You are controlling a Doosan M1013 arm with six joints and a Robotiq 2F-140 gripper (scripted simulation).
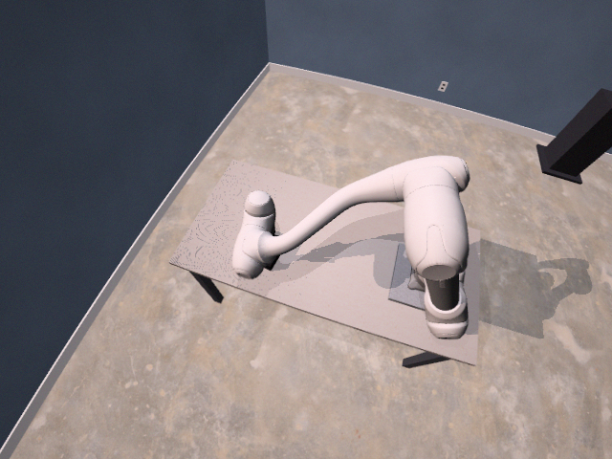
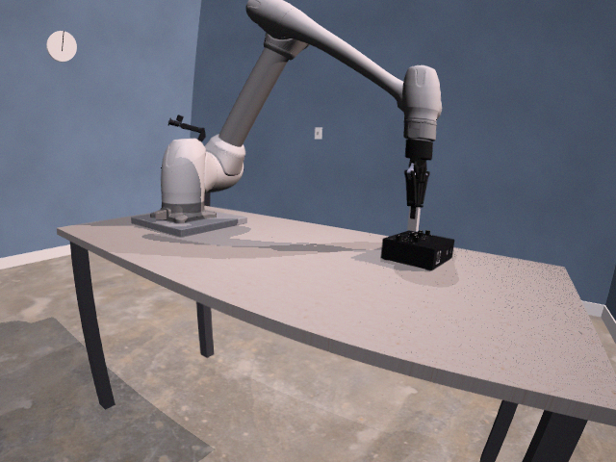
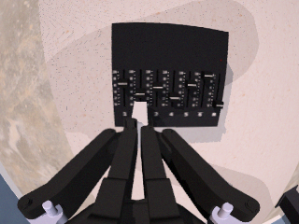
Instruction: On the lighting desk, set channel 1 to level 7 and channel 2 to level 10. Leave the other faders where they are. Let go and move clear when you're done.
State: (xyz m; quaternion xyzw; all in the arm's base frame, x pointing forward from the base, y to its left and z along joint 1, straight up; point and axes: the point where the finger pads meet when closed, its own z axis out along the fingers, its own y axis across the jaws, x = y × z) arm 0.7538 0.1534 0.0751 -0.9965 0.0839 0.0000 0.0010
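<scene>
The gripper (image 3: pixel 138 126), fingers pressed together on nothing, points straight down with its tips over the near left edge of the black desk (image 2: pixel 418 248), which sits on the counter (image 2: pixel 308 298) far from the arm's base (image 2: pixel 233 220).

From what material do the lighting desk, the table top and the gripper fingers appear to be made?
Lighting desk: probably matte black plastic or painted metal, since its flat box faces show no shine. Table top: pale, finely speckled and matte, perhaps laminate or stone composite; the look leaves this open. The shut gripper has dark, dull fingers, likely anodised metal or hard plastic, with pale tips.
</scene>
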